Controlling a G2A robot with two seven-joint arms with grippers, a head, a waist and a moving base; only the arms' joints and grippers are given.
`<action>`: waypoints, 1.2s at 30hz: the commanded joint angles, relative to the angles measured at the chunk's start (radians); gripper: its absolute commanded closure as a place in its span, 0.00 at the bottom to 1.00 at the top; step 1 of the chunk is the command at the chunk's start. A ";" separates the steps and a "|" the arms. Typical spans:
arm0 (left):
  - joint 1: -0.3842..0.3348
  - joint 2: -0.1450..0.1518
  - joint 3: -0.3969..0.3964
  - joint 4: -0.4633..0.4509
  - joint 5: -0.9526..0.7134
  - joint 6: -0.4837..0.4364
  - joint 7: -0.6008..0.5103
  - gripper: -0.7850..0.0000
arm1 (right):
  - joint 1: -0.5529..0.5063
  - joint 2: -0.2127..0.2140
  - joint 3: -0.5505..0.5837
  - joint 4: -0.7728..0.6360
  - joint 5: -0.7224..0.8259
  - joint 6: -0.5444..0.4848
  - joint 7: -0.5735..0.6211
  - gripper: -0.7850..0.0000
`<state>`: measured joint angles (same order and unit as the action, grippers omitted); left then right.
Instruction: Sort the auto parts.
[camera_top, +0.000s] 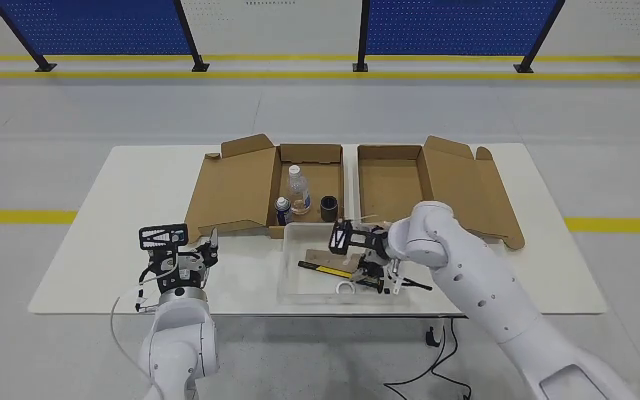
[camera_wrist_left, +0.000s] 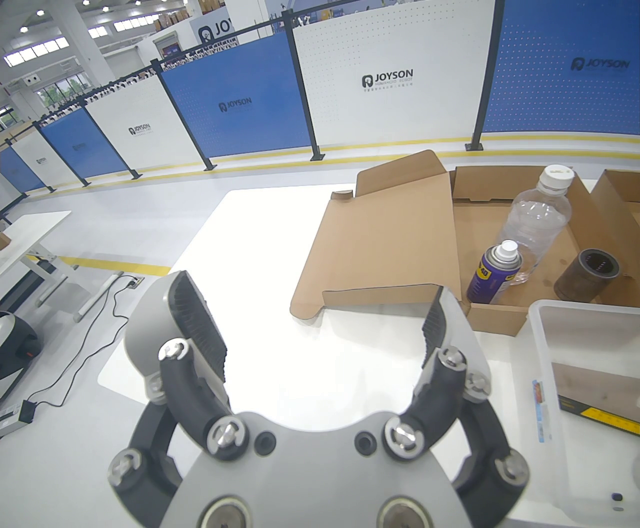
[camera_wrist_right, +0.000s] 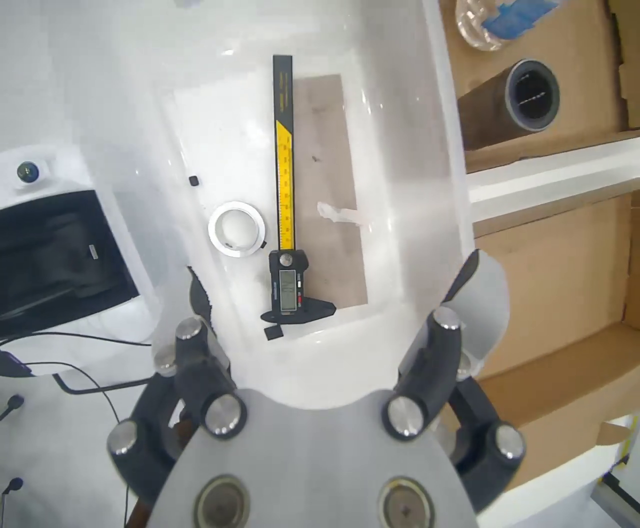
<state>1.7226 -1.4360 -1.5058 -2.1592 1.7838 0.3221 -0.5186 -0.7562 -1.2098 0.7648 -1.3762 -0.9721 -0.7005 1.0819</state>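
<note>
Right wrist view: the right tool, jaws spread wide and empty, hangs over the clear plastic bin holding the yellow-and-black digital caliper and silver metal ring. The step looks like picking the next part, which calls for lowering onto the caliper. The left tool is wide open and empty over the bench, at the left.

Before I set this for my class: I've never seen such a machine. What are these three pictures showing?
A two-armed robot at a white table. One picture looks down from above its arms; the other two come from cameras on its wrists. Of two open cardboard boxes, one holds a clear bottle, a spray can and a dark cylinder. A clear bin holds a caliper and a metal ring. The right gripper hangs over the bin, the left gripper over bare table; their fingers open, holding nothing.
</note>
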 joint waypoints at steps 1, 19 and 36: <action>0.000 0.000 0.000 0.000 0.000 0.000 0.000 0.00 | 0.010 -0.005 -0.020 0.032 -0.012 -0.006 -0.010 0.00; 0.000 0.000 0.000 0.000 0.000 0.000 0.000 0.00 | 0.047 -0.038 -0.132 0.154 -0.078 -0.029 -0.024 0.19; 0.000 0.000 0.000 0.000 0.000 0.000 0.000 0.00 | 0.054 -0.053 -0.164 0.211 -0.056 -0.038 -0.033 0.53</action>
<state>1.7226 -1.4360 -1.5058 -2.1592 1.7838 0.3221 -0.5186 -0.7032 -1.2623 0.6025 -1.1683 -1.0282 -0.7359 1.0502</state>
